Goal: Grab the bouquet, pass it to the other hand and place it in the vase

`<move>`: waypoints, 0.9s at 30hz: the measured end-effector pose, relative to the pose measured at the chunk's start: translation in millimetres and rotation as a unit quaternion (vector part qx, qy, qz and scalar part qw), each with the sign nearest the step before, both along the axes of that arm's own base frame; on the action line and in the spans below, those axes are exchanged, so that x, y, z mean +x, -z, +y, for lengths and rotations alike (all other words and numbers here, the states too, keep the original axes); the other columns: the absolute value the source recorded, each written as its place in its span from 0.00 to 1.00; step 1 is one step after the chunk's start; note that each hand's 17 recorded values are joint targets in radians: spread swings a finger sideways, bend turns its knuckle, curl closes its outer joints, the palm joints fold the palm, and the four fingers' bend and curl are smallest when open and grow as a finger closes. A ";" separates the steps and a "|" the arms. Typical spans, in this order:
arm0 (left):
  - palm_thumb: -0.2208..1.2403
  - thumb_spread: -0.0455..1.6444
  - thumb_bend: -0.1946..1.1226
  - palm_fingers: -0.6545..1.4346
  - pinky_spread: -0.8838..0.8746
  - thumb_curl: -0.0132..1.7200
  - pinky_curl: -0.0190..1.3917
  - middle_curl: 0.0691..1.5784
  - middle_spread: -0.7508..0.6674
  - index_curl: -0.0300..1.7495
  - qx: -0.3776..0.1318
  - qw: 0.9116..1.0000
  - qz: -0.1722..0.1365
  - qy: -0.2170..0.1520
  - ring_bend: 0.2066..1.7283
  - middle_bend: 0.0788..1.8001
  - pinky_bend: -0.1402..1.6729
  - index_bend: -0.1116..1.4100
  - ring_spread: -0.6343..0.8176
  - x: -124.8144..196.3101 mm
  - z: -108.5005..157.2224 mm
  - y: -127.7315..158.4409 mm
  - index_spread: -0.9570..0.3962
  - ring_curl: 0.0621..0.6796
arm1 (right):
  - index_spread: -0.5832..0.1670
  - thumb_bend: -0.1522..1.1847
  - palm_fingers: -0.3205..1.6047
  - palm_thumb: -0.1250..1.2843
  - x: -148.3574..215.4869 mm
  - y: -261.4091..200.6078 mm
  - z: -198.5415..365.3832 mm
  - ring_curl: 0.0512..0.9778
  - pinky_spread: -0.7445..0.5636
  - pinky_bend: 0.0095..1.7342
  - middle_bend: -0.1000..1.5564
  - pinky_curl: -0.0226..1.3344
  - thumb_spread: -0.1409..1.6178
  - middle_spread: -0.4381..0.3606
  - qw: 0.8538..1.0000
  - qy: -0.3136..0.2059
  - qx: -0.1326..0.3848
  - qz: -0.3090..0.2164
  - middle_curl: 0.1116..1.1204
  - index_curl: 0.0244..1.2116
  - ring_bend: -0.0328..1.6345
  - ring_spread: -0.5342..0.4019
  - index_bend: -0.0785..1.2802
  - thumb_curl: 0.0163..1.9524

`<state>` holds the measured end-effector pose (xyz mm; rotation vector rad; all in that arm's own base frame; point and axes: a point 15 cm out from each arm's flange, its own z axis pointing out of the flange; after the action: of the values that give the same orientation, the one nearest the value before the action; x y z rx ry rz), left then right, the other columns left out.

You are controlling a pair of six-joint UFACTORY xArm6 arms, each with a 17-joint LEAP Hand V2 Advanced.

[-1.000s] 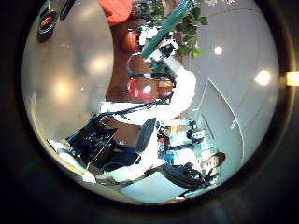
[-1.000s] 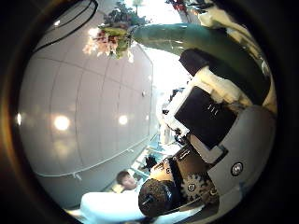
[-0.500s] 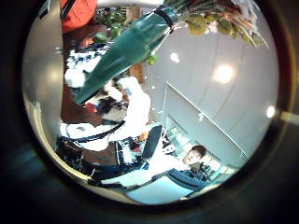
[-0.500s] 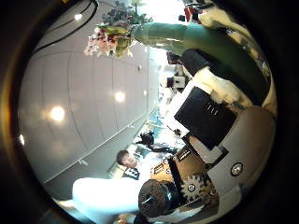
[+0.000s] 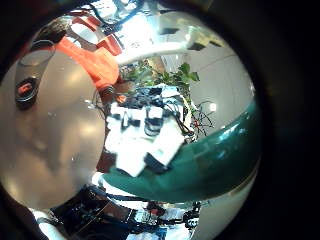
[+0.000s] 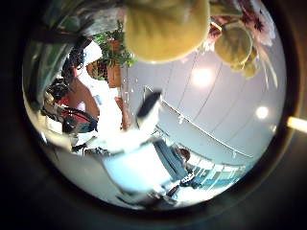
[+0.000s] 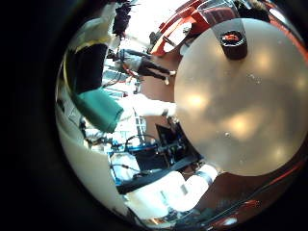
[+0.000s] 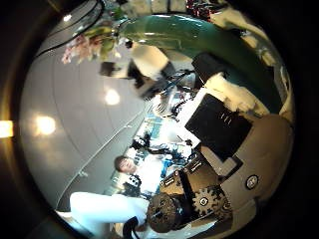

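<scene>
Blossoms of the bouquet now fill the upper part of the left thumb-side view, far larger than half a second ago, so the flower end has come close to the left palm. In the right thumb-side view a second robot hand, the left robot hand, has appeared just beside the wrapped stem, near the flower heads; a second ago that space held only ceiling.

The right robot hand has its fingers curled round the bouquet's wrapped lower part, which runs across the palm. I cannot tell whether the left robot hand's fingers are spread or closing; they show no clear grip on the wrap.

The vase stands upright on the round bench, close to the bench's rim, with bare surface stretching away from it towards the opposite rim. The bouquet is held up in the air, well apart from the vase and off the bench, beyond the bench's left edge in the right little-finger view. Nothing else shows on the bench near the vase.
</scene>
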<state>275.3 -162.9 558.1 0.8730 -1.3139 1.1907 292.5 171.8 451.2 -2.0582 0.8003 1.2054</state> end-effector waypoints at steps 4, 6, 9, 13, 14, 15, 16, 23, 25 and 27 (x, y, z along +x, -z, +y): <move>0.64 0.57 0.28 0.99 0.29 0.26 0.38 0.38 0.32 0.28 0.002 1.000 0.013 0.001 0.56 0.48 0.56 0.43 0.19 0.8 -1.1 0.1 0.48 0.54 | 0.45 0.15 0.74 0.87 2.0 1.0 0.4 0.77 0.44 0.67 0.89 0.83 0.58 0.37 1.000 0.005 -0.004 0.001 0.74 0.83 0.88 0.36 0.89 0.76; 0.68 0.56 0.28 0.97 0.26 0.28 0.42 0.40 0.28 0.31 0.000 1.000 0.006 0.001 0.63 0.53 0.62 0.50 0.17 -0.4 -1.1 -0.8 0.42 0.61 | 0.45 0.13 0.73 0.85 4.2 1.5 -0.6 0.77 0.43 0.67 0.89 0.83 0.58 0.37 1.000 0.011 -0.005 0.002 0.74 0.83 0.88 0.36 0.89 0.76; 0.73 0.57 0.29 0.93 0.23 0.31 0.46 0.44 0.25 0.36 -0.002 1.000 -0.002 -0.004 0.71 0.59 0.69 0.58 0.15 0.9 0.7 -2.8 0.37 0.69 | 0.45 0.08 0.72 0.76 7.3 5.5 -6.8 0.77 0.43 0.67 0.88 0.82 0.60 0.36 1.000 0.022 -0.005 0.011 0.74 0.82 0.87 0.35 0.88 0.73; 0.77 0.59 0.29 0.88 0.21 0.34 0.51 0.47 0.22 0.41 -0.010 0.999 -0.033 -0.035 0.77 0.64 0.74 0.65 0.15 7.5 12.1 -11.9 0.32 0.76 | 0.42 0.08 0.66 0.66 8.7 24.5 -22.0 0.72 0.38 0.63 0.80 0.76 0.62 0.36 0.997 0.053 0.003 0.053 0.70 0.79 0.82 0.35 0.77 0.65; 0.77 0.59 0.29 0.87 0.21 0.34 0.52 0.47 0.22 0.42 -0.014 0.998 -0.042 -0.045 0.78 0.65 0.74 0.66 0.15 9.4 15.4 -15.0 0.31 0.77 | 0.41 0.08 0.58 0.66 7.6 29.5 -25.8 0.72 0.36 0.60 0.78 0.75 0.63 0.35 0.996 0.057 0.007 0.066 0.69 0.78 0.81 0.35 0.73 0.62; 0.78 0.60 0.28 0.87 0.21 0.35 0.52 0.48 0.22 0.43 -0.020 0.996 -0.056 -0.067 0.79 0.65 0.75 0.67 0.15 15.7 22.4 -20.2 0.30 0.78 | 0.38 0.08 0.49 0.64 7.3 34.0 -29.9 0.71 0.33 0.57 0.75 0.73 0.63 0.35 0.995 0.062 0.013 0.079 0.67 0.77 0.80 0.34 0.67 0.59; 0.78 0.60 0.28 0.86 0.21 0.35 0.53 0.48 0.22 0.44 -0.022 0.993 -0.067 -0.093 0.80 0.66 0.76 0.67 0.15 22.8 30.2 -25.1 0.30 0.78 | 0.37 0.08 0.33 0.63 7.1 35.6 -35.4 0.68 0.34 0.53 0.69 0.72 0.63 0.35 0.994 0.066 0.019 0.089 0.64 0.73 0.77 0.34 0.61 0.57; 0.80 0.61 0.25 0.83 0.19 0.39 0.58 0.50 0.21 0.50 -0.007 0.957 -0.154 -0.245 0.83 0.68 0.76 0.68 0.16 53.7 83.7 -72.7 0.27 0.80 | 0.33 0.09 0.10 0.60 18.1 27.4 -53.9 0.48 0.63 0.41 0.42 0.58 0.63 0.48 0.989 0.103 0.050 0.097 0.42 0.51 0.55 0.51 0.36 0.45; 0.80 0.61 0.24 0.83 0.19 0.39 0.59 0.50 0.21 0.52 -0.012 0.944 -0.172 -0.283 0.84 0.69 0.76 0.68 0.16 59.3 92.6 -88.9 0.26 0.80 | 0.34 0.09 0.09 0.60 21.8 22.2 -51.2 0.44 0.69 0.39 0.37 0.55 0.64 0.52 0.988 0.107 0.060 0.093 0.38 0.47 0.50 0.56 0.31 0.43; 0.81 0.62 0.23 0.83 0.19 0.40 0.59 0.50 0.21 0.53 -0.011 0.929 -0.192 -0.317 0.84 0.69 0.76 0.67 0.16 61.2 97.9 -104.7 0.26 0.80 | 0.34 0.09 0.10 0.60 27.3 18.7 -48.8 0.39 0.75 0.36 0.33 0.52 0.63 0.55 0.987 0.114 0.069 0.087 0.34 0.43 0.45 0.62 0.26 0.41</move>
<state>336.5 -65.0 662.9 1.1338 -1.3587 1.9579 319.8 123.0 432.6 -1.7153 0.9762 1.2831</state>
